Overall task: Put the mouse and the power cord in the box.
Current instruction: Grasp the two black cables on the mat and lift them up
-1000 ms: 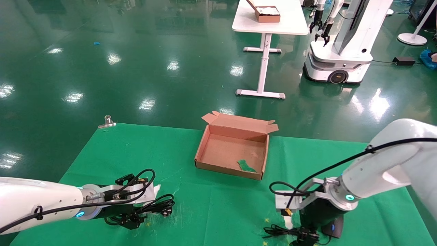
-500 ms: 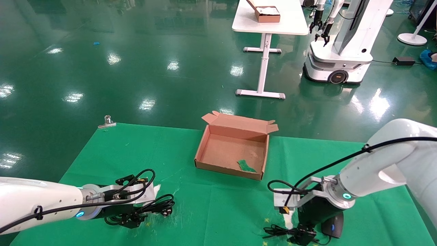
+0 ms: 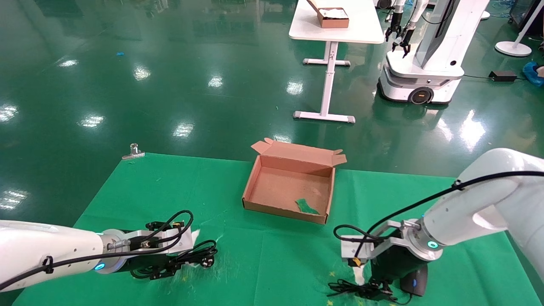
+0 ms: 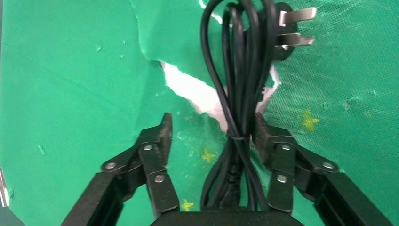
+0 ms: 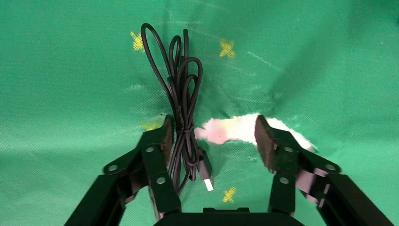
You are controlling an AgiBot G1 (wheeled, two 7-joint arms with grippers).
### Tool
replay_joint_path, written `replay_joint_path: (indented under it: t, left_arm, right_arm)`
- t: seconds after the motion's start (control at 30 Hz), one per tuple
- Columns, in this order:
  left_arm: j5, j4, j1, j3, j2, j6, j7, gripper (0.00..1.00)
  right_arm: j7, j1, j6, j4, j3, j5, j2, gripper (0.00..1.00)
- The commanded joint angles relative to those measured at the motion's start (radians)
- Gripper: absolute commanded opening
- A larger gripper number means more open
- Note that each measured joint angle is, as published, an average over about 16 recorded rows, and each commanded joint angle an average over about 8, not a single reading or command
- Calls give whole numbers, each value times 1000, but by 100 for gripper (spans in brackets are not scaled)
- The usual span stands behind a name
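Both arms have barely moved since a second ago; only the right arm has slid a little toward the left and sits a bit lower over the thin cable. Nearest to us, the right pincer (image 5: 211,134) hangs low over the green cloth-covered table (image 3: 272,259), spread wide, with the bundled thin black cable (image 5: 181,101) of the small black oval mouse (image 3: 414,280) lying against one finger (image 5: 162,141) but not squeezed. A white torn patch (image 5: 235,129) in the cloth shows between the fingers. On the other side, the left pincer (image 4: 211,136) is also spread wide and low, and the long thick black power cord (image 4: 240,84) with its chunky pronged plug (image 4: 287,33) lies between its fingers, touching one finger (image 4: 263,136). Farther back in the middle of the table sits the shallow brown cardboard box (image 3: 255,178), holding only a green scrap (image 3: 306,207). Beyond it is a shiny green floor (image 3: 170,76) with a white table (image 3: 365,29) and another white robot (image 3: 425,51).
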Motion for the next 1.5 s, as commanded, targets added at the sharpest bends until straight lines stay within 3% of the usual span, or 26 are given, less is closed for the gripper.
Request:
replay_joint_path:
  t: [0.03,0.9,1.2,1.33,1.5]
  left_arm:
    - [0,0,0,0,0,0,0,0]
    - [-9,-4,-6,-4,-4,6,2,0]
    - [-214,-57,-107,-72,-51,123,61,0]
    - [-290,-61,-156,-97,-15,143,76,0]
    - [-276,-34,-185,-89,115,63,80,0]
  right_arm:
    - [0,-1,-1,2,0,0,1,0]
    - [0,1,-4,8,1,2,4,0]
    - [-5,98,-38,75,10,4,45,0]
    - [22,150,-50,131,9,-8,73,0]
    - [79,201,-65,219,-2,-42,113,0]
